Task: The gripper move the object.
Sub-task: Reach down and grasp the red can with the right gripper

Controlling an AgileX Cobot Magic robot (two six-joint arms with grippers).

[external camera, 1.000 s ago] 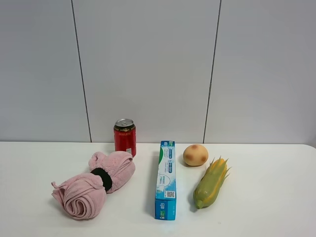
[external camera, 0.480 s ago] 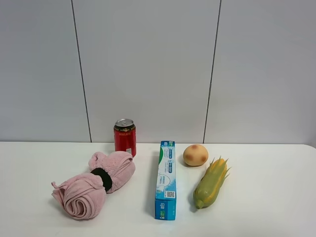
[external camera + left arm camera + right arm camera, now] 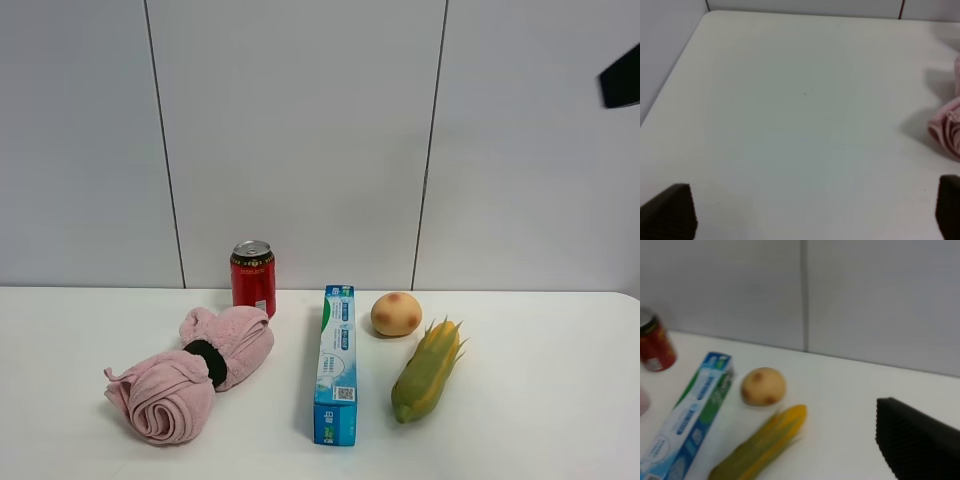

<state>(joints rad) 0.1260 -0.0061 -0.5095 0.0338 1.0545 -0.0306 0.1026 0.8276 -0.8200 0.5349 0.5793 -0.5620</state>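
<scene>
We log the small red metal drink can [image 3: 253, 277] upright at the back of the white table [image 3: 540, 400], just behind the rolled pink towel [image 3: 190, 375]; a black arm tip [image 3: 621, 76] has newly appeared high on the right, so we judge the approach barely begun, with the right gripper [image 3: 920, 445] showing one finger only, spread or closed we cannot tell, and the left gripper [image 3: 808, 212] spread wide.

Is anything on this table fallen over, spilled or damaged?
Nothing stands out. The red can stands upright near the wall and looks undented, and no spill is visible. The pink towel is rolled with a black band, and the blue-green box, potato and corn look intact.
</scene>
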